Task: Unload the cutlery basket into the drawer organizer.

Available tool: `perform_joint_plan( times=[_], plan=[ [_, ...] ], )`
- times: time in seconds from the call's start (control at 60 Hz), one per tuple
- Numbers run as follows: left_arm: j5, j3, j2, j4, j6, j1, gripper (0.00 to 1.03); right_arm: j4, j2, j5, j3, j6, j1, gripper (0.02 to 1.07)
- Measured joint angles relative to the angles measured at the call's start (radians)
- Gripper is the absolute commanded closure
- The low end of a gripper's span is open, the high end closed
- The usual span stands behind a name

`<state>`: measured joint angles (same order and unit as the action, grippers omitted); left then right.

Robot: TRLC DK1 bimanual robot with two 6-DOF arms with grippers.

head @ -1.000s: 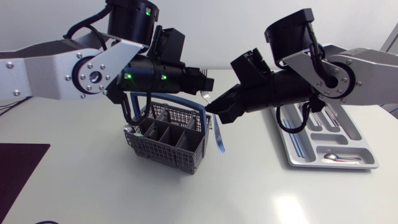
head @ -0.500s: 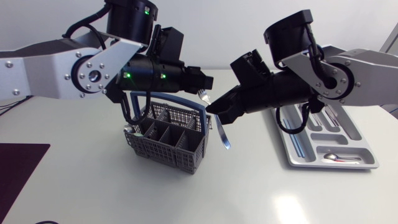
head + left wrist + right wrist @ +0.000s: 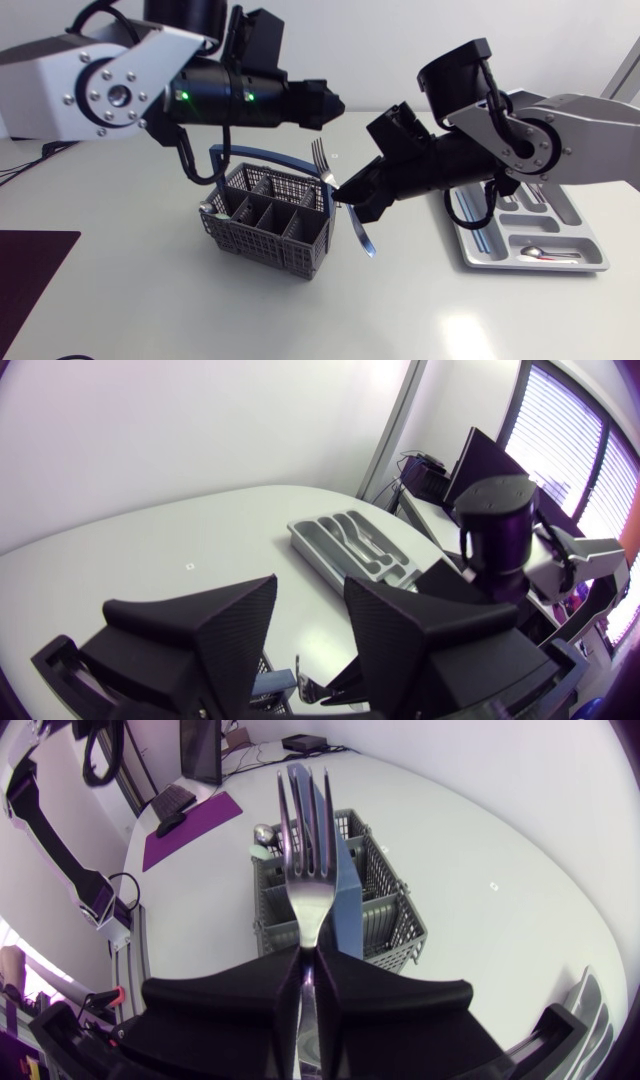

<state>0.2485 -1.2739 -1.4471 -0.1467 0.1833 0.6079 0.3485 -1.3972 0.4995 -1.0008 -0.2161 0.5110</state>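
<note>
The right gripper [image 3: 308,962] is closed on a fork [image 3: 303,885], pinching its neck from two sides. The tines stand up ahead of the fingertips, and the handle hangs out below the fingers, slanting toward the table [image 3: 450,310] without touching it. Beyond the tines, just ahead of these fingers, sits the grey cutlery basket [image 3: 262,222] with its blue handle [image 3: 268,156] raised. The fork is clear of the basket, just beside its near corner. One rounded silver piece [image 3: 262,834] shows at the basket's far rim (what it is cannot be made out).

The left gripper [image 3: 310,598] hovers above the basket, its two wedge fingers spread with a gap between them and nothing held. Under its fingers the blue handle shows, and well ahead of them lies the drawer organizer [image 3: 350,548].

The organizer lies behind the right gripper, partly under that arm's links, well apart from the basket. A spoon [image 3: 540,252] lies in its crosswise end compartment. A dark mat [image 3: 25,275] lies on the table on the basket's far side from the right fingers.
</note>
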Motion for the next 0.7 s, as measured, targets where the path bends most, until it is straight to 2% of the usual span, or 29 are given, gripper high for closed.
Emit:
perform_joint_plan(
  times=[0.2, 0.333, 0.517, 0.7],
  plan=[
    [0.002, -0.082, 0.056, -0.065, -0.005, -0.067, 0.46, 0.095, 0.029, 0.022, 0.048, -0.126, -0.078, 0.99],
    [0.001, -0.096, 0.091, -0.126, -0.062, -0.113, 0.46, 0.196, 0.060, 0.061, 0.055, -0.274, -0.236, 0.99],
    [-0.003, -0.095, 0.125, -0.218, -0.161, -0.183, 0.43, 0.381, 0.063, 0.103, 0.052, -0.589, -0.507, 0.99],
    [-0.003, -0.057, 0.178, -0.263, -0.225, -0.262, 0.43, 0.520, -0.030, 0.117, -0.017, -0.882, -0.731, 0.99]
  ],
)
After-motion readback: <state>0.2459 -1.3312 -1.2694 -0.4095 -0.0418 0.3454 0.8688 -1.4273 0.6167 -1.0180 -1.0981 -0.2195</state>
